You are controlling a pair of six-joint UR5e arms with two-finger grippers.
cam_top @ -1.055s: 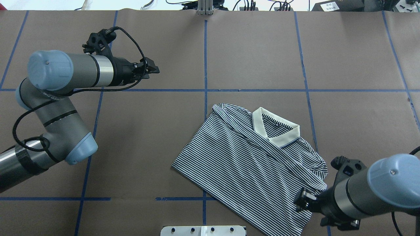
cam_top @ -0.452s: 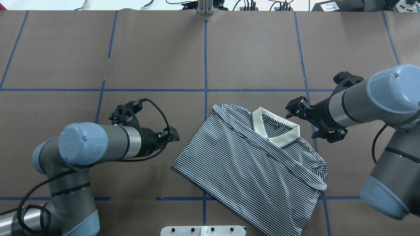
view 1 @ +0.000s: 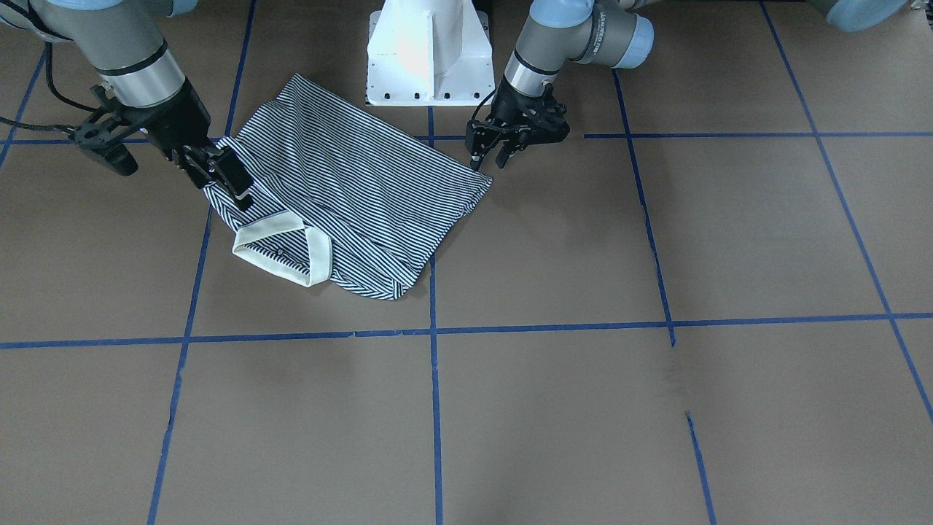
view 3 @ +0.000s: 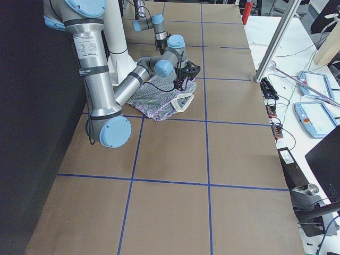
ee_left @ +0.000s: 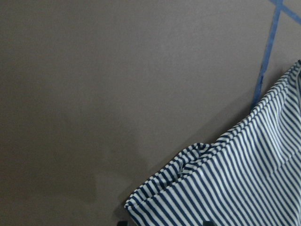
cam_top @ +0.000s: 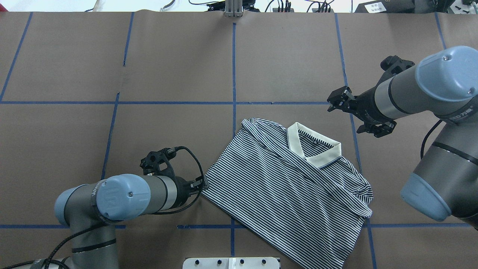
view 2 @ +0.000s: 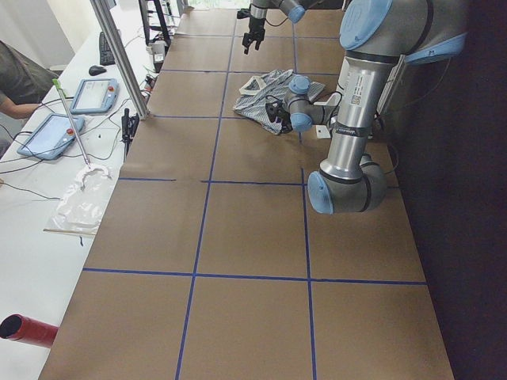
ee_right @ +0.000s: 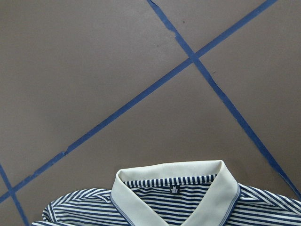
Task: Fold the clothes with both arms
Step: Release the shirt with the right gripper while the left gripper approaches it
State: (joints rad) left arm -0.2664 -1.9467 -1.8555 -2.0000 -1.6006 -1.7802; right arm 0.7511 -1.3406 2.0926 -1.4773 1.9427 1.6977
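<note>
Front-facing view: a short-sleeved polo shirt [view 1: 364, 168] of thin navy-and-white stripes lies folded into a rough rectangle on a table covered in brown paper [view 1: 656, 408] crossed by blue tape lines. It sits just at 6 o'clock of the white pedestal base [view 1: 430, 51], with its plain cream collar [view 1: 280, 251] pointing to 7 o'clock. The black two-finger left gripper [view 1: 487, 157] hangs at the shirt's 3 o'clock corner with its fingers spread. The black right gripper [view 1: 219, 171], fingers also apart, overlaps the shirt's 9 o'clock edge and hides a little of it; contact cannot be judged here. Overhead view: the polo shirt [cam_top: 283, 186] sits at 5 o'clock of the frame, its hem cut off by the bottom edge. The left gripper [cam_top: 203, 184] meets its 9 o'clock corner, foreshortened and hard to read. The right gripper [cam_top: 330, 104] hovers at 2 o'clock of the collar, clear of the cloth. Left side view: the polo shirt [view 2: 265, 99] is small and far, partly hidden by the left arm [view 2: 352, 103]. Right side view: the right arm [view 3: 133, 79] covers the far part of the polo shirt [view 3: 159, 98]. Left wrist view: a puckered shirt corner fills 5 o'clock, with two dark fingertips [ee_left: 122, 223] barely showing at the bottom edge, one either side of it. Right wrist view: only the cream collar [ee_right: 141, 188], a size tag and the striped cloth around them show at 6 o'clock; the rest is cut off.
</note>
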